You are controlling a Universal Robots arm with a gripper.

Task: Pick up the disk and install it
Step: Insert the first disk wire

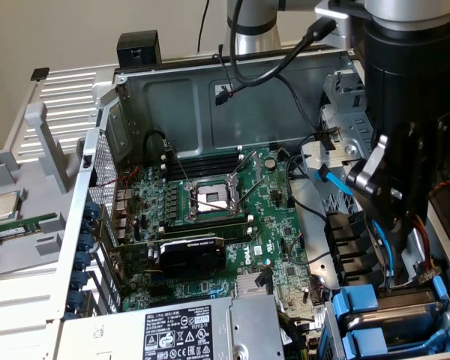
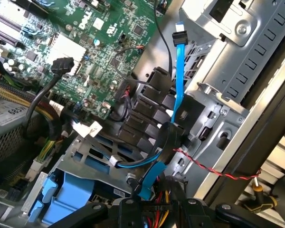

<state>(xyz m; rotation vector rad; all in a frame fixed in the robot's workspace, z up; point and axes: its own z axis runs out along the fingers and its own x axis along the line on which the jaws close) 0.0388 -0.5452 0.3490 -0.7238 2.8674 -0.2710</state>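
Seemingly disk [image 1: 358, 298], blue-framed, sits in drive cage [image 2: 80, 156] at five o'clock, exterior view; tool [image 2: 156, 214] just above, opening cannot tell. Risk: blue SATA cable [image 2: 178, 80] snags tool, carrier jams crooked.

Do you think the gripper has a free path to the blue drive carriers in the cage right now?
Probably not directly: the gripper hangs above the drive cage, whose metal frame, along with a blue cable, lies beside the blue carriers.

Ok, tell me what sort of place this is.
Probably a computer assembly or repair bench: an opened workstation case showing its motherboard, an empty processor socket and the power supply.
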